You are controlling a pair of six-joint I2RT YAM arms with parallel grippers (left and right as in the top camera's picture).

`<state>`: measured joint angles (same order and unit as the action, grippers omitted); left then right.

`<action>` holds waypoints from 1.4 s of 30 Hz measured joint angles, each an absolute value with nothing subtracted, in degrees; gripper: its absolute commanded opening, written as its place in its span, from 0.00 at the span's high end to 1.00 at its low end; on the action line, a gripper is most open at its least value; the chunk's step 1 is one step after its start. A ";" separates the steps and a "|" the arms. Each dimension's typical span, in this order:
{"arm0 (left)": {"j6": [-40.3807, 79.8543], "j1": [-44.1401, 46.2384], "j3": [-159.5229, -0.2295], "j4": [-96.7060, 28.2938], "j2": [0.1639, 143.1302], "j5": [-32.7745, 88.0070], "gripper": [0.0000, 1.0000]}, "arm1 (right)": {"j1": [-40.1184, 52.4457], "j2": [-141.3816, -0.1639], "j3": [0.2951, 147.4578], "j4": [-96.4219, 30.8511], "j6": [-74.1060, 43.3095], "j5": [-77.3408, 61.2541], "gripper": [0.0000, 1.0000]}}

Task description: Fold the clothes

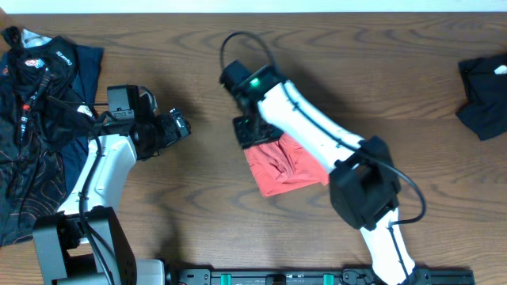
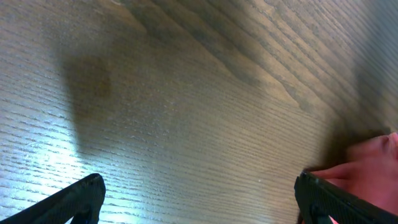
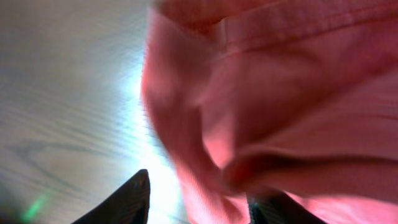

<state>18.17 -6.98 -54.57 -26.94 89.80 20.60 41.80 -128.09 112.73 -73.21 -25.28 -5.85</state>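
Observation:
The clothes, a coral-red T-shirt, lie folded into a small bundle at the table's middle. My right gripper is at the bundle's upper left corner. In the right wrist view its jaws stand apart, with a loose edge of the coral cloth hanging between them, not pinched. My left gripper is to the left of the bundle, apart from it. It is open over bare wood, and a bit of the coral cloth shows at the right edge of the left wrist view.
A pile of dark navy and black garments covers the table's far left. Another dark garment lies at the right edge. The wooden table shows bare between the arms and in front.

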 measured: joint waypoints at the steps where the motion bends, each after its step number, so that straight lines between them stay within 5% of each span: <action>1: 18.17 -6.98 -54.57 -26.92 89.80 20.60 0.01 | 42.57 -128.29 112.73 -72.77 -24.88 -6.02 0.61; 3: 18.17 -6.98 -54.57 -26.94 89.80 20.60 0.01 | 43.59 -128.31 112.77 -72.36 -24.53 -6.02 0.63; 7: 18.17 -6.98 -54.57 -26.87 89.80 20.60 0.01 | 43.66 -128.35 114.17 -74.13 -23.55 -4.99 0.93; 10: 18.17 -6.98 -54.57 -26.83 89.80 20.60 0.01 | 42.06 -128.35 118.24 -76.84 -23.38 -4.03 0.97; 14: 18.17 -6.98 -54.57 -26.83 89.80 20.60 0.02 | 37.19 -128.35 123.04 -79.66 -23.31 -3.44 0.75; 18: 18.17 -6.98 -54.57 -26.81 89.80 20.60 0.01 | 30.15 -128.35 123.61 -83.81 -22.41 -2.83 0.90; 19: 18.17 -6.98 -54.57 -26.81 89.80 20.60 0.01 | 28.58 -128.35 123.57 -84.49 -22.46 -2.72 0.85; 21: 18.17 -6.98 -54.57 -26.81 89.80 20.60 0.01 | 25.26 -128.35 123.11 -85.54 -22.24 -2.37 0.57; 22: 18.17 -6.98 -54.57 -26.81 89.80 20.60 0.01 | 24.05 -128.35 122.61 -85.76 -21.91 -2.13 0.56; 25: 18.17 -6.98 -54.57 -26.83 89.80 20.60 0.02 | 22.17 -128.35 120.03 -85.73 -20.32 -1.72 0.80; 31: 18.17 -6.98 -54.57 -26.79 89.80 20.60 0.01 | 21.98 -128.35 111.61 -84.16 -19.46 -1.78 0.78; 42: 18.17 -6.98 -54.57 -26.79 89.80 20.60 0.01 | 22.52 -128.35 104.84 -81.14 -16.82 -2.39 0.91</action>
